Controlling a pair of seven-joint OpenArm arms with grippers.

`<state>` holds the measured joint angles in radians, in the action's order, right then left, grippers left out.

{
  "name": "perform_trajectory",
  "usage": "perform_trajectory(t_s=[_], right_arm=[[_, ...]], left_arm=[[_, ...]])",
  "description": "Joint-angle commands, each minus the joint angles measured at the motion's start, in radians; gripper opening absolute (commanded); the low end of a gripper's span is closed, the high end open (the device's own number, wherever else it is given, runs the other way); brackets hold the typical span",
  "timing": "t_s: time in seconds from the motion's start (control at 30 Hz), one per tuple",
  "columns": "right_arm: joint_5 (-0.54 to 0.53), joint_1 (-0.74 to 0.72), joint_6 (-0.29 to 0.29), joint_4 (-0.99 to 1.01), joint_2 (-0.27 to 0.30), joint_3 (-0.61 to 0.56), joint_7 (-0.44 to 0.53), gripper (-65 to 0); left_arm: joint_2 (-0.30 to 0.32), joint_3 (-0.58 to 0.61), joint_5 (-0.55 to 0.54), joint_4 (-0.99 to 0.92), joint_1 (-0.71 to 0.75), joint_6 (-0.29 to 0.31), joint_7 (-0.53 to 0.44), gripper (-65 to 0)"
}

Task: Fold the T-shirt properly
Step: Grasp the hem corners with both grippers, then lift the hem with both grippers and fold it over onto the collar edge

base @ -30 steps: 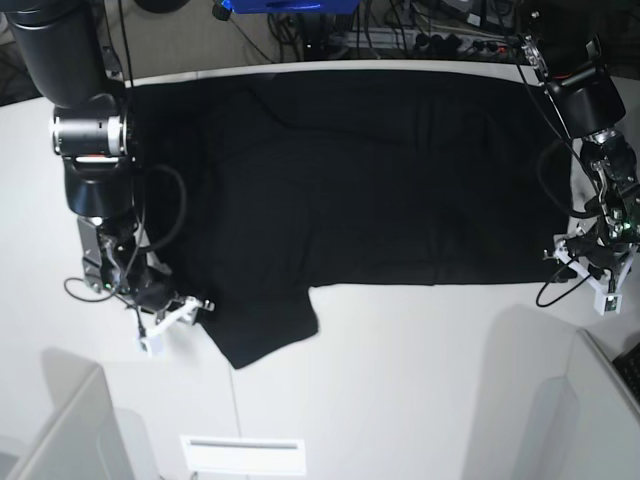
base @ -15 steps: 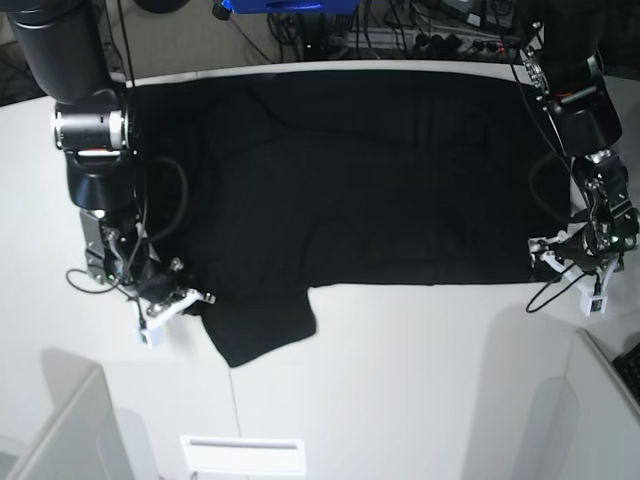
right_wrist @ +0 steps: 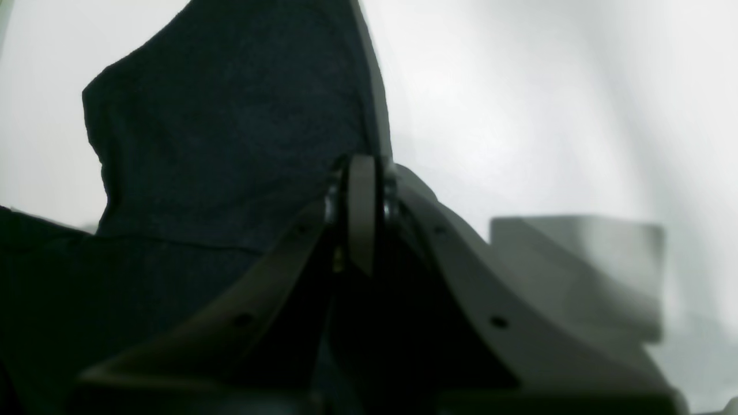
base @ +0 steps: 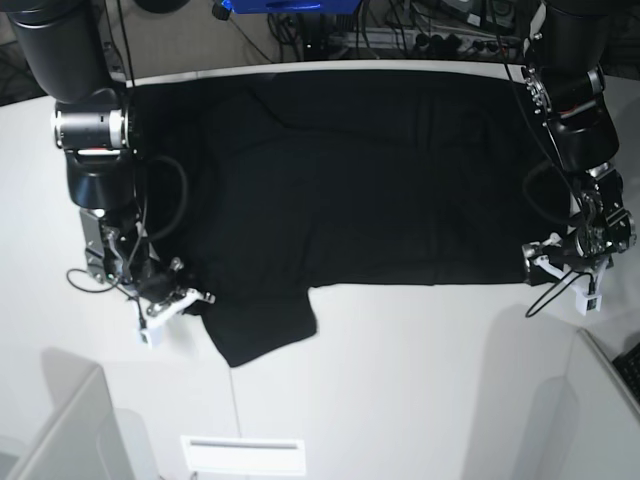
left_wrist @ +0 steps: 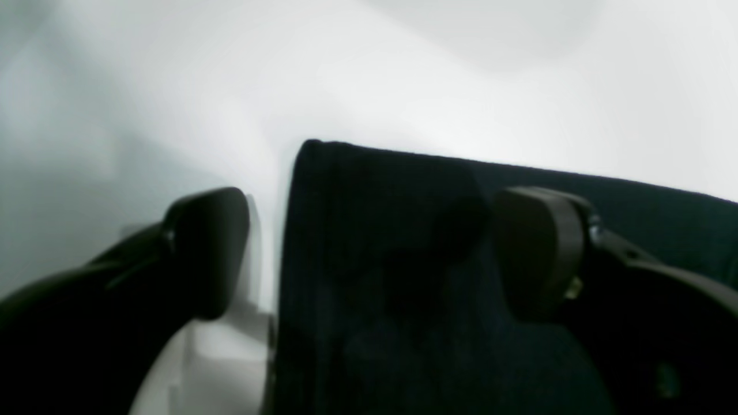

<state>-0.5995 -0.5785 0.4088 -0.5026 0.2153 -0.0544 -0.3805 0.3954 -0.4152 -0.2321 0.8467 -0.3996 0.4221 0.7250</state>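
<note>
The black T-shirt [base: 360,180] lies spread flat across the white table [base: 400,380], its far edge running off toward the clutter of cables behind. One short sleeve [base: 260,325] sticks out toward the near side, just beside the right gripper [base: 178,298].

From its own wrist camera the right gripper [right_wrist: 360,213] has its two fingers pressed flat together at the tip, with dark cloth [right_wrist: 230,132] rising just beyond them. Whether any fabric is pinched in that seam I cannot tell; the fingers hide the spot.

The left gripper [base: 562,262] sits at the shirt's opposite near corner. Its wrist view shows the fingers [left_wrist: 207,248] spread wide, the corner of the shirt [left_wrist: 392,259] lying between them, one finger over bare table and the other over cloth. The picture is blurred, and any print on the shirt is out of sight.
</note>
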Motion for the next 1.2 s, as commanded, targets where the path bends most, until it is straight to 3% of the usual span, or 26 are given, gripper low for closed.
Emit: perform_trajectory(t_s=[0.0,0.23,0.43,0.63,0.73,0.9,1.0,1.17], right_arm=[[0.002,-0.021,0.0,-0.009,0.009,0.003,-0.002,-65.0],[0.002,0.008,0.0,-0.02,0.029,0.004,0.004,-65.0],[0.002,0.013,0.0,-0.067,0.032,0.004,0.005,-65.0],[-0.001,0.084,0.0,-0.275,0.06,0.006,-0.001,-65.0],[-0.001,0.114,-0.034,-0.353,0.074,0.006,-0.004,-65.0],[-0.006,0.17,-0.058,-0.459,0.086,0.006,-0.005,-65.0],[-0.006,0.209,-0.058,-0.54,0.095,0.018,-0.053,-65.0],[-0.006,0.288,-0.058,-0.684,0.091,0.175,-0.16,-65.0]], left_arm=[[0.001,-0.001,-0.01,0.01,-0.025,0.004,-0.011,-14.0],[-0.011,-0.001,-0.006,0.01,0.009,0.004,-0.017,-65.0],[-0.005,-0.001,-0.008,0.079,0.008,0.004,-0.017,-65.0],[-0.008,-0.004,-0.01,0.24,0.032,0.005,-0.005,-65.0],[-0.008,-0.011,-0.014,0.282,0.032,0.005,0.052,-65.0],[-0.003,-0.011,-0.146,0.352,0.069,0.005,0.1,-65.0],[0.015,-0.011,-0.198,0.395,0.118,0.005,0.112,-65.0],[0.027,-0.014,-0.252,0.474,0.193,0.005,0.137,-65.0]])
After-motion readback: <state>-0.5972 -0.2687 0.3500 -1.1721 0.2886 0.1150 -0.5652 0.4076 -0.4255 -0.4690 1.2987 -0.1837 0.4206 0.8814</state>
